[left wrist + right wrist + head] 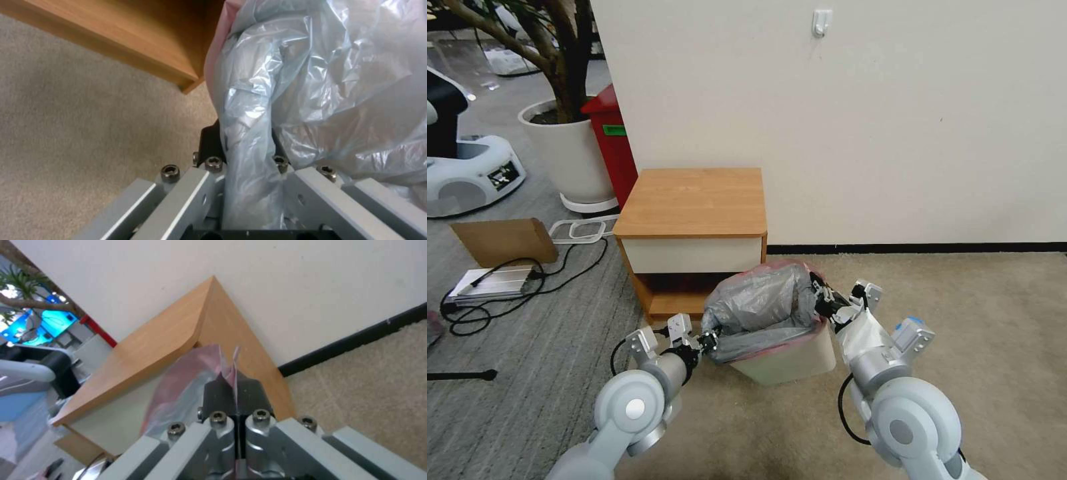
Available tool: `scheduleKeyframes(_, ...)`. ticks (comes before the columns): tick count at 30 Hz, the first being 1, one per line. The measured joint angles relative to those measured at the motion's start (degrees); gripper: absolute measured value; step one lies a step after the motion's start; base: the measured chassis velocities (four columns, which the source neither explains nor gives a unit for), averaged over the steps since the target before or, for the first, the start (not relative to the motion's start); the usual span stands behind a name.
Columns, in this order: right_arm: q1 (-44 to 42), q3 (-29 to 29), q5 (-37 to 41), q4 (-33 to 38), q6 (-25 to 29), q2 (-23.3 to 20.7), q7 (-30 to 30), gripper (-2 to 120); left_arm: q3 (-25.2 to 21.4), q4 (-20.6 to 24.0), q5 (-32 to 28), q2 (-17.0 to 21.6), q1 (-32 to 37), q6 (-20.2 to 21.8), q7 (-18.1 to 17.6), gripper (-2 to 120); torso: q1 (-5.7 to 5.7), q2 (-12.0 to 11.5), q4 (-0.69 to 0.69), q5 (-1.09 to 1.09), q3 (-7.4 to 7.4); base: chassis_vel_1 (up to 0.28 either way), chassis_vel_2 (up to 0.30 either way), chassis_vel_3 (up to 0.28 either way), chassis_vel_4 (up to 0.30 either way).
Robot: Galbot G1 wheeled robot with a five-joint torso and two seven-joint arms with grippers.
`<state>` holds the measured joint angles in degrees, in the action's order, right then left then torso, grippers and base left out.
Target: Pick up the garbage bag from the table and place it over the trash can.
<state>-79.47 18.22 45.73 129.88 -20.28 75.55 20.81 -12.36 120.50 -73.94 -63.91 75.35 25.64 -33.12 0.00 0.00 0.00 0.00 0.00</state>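
- Left gripper (710,341) low over the carpet (947,320), clamped on the near-left part of the garbage bag (760,303); from the left wrist, a thick fold of plastic (249,160) pinched between the black fingers (209,143).
- Right gripper (822,301) at the bag's right side, pressed shut on a thin pinkish-red strip of rim (229,371); pads (218,393) meeting with the film between them.
- Garbage bag stretched between both grippers, bunched and puffed above the trash can (790,360), pinkish rim draped along the can's front edge.
- Cream-white trash can on the carpet, just in front of the nightstand's right front corner.
- Beyond, nightstand (694,200) against the wall (894,120).
- Farther left, red bin (610,143) beside a white plant pot (564,150).
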Motion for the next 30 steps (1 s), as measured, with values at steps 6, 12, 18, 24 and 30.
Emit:
scheduleKeyframes(6, 0.09, 1.4, 2.27, 0.01, -2.0, -1.26, 2.38, 0, -0.6, 0.13, 0.07, 0.09, 0.88, 0.1, 1.03, 3, 0.0, 0.0, 0.0, 0.0, 0.0, 0.0, 0.0, 0.0, 0.0)
scheduleKeyframes(12, -0.45, 2.14, 5.95, 0.67, -4.53, -1.89, 5.41, 0, -1.27, 0.15, -1.13, 0.15, 0.9, 0.17, 1.8, 3, 0.0, 0.0, 0.0, 0.0, 0.0, 0.0, 0.0, 0.0, 0.0)
scheduleKeyframes(18, -1.8, 3.66, 13.61, 3.39, -7.43, -3.22, 9.69, 0, -2.41, 0.07, -4.16, 0.25, 1.26, 0.2, 2.71, 3, 0.0, 0.0, 0.0, 0.0, 0.0, 0.0, 0.0, 0.0, 0.0)
scheduleKeyframes(24, -3.65, 4.3, 15.13, 5.62, -7.63, -3.33, 10.35, 0, -3.96, -1.0, -8.18, -0.14, 0.28, 0.26, 2.69, 3, 0.0, 0.0, 0.0, -0.01, 0.0, 0.0, 0.0, 0.0, 0.0)
scheduleKeyframes(30, -4.29, 3.93, 13.65, 5.46, -7.21, -2.03, 10.18, 0, -5.09, -1.25, -11.99, -0.19, 0.05, 0.8, 1.92, 3, 0.0, 0.0, 0.0, -0.01, 0.0, 0.0, 0.0, 0.0, 0.0)
